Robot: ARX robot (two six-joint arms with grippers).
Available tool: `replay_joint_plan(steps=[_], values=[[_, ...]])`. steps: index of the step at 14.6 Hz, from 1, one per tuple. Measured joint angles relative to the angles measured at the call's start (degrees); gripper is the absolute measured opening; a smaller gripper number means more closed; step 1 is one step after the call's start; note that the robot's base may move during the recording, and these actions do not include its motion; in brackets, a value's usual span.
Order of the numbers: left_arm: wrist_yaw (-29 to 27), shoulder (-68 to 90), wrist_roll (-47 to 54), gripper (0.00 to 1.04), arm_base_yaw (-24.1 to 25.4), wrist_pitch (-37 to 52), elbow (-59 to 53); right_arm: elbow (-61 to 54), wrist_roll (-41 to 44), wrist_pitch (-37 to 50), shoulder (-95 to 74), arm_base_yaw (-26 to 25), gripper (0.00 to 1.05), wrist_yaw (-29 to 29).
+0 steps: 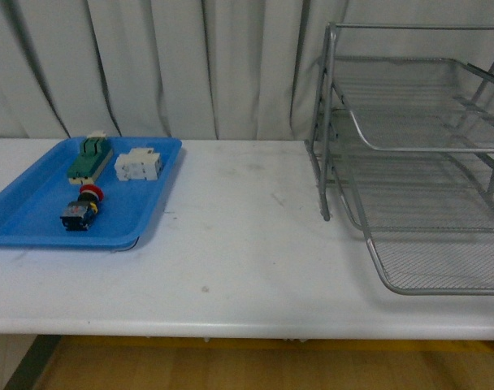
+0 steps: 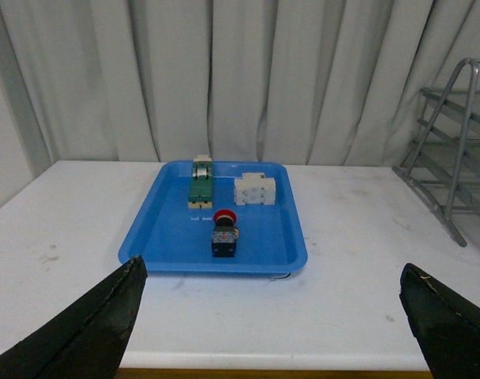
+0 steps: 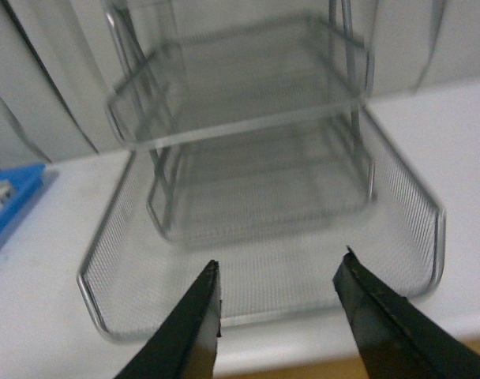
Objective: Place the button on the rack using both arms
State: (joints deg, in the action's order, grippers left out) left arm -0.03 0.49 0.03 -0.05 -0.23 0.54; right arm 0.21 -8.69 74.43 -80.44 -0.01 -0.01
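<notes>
The button, red cap, yellow collar and dark body, lies on its side in the blue tray at the table's left. The silver wire-mesh rack stands at the right, also showing at the edge of the left wrist view. Neither arm shows in the front view. My left gripper is open wide, held back near the table's front edge, facing the tray. My right gripper is open, empty, in front of the rack's lowest tier.
In the blue tray behind the button lie a green terminal block and a white blocky component. A grey-white curtain hangs behind the white table.
</notes>
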Motion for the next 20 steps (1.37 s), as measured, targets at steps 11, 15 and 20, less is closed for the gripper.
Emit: replay_joint_plan(steps=[11,15,20], values=[[0.02,0.0,0.0,0.98,0.0,0.02,0.0,-0.04,8.09,-18.88,26.71,0.0,0.02,0.0],[0.02,0.0,0.0,0.98,0.0,0.0,0.0,0.0,8.33,-38.07,46.01,0.0,0.02,0.0],[0.0,0.0,0.0,0.98,0.0,0.0,0.0,0.35,8.33,-55.45,61.46,0.0,0.02,0.0]])
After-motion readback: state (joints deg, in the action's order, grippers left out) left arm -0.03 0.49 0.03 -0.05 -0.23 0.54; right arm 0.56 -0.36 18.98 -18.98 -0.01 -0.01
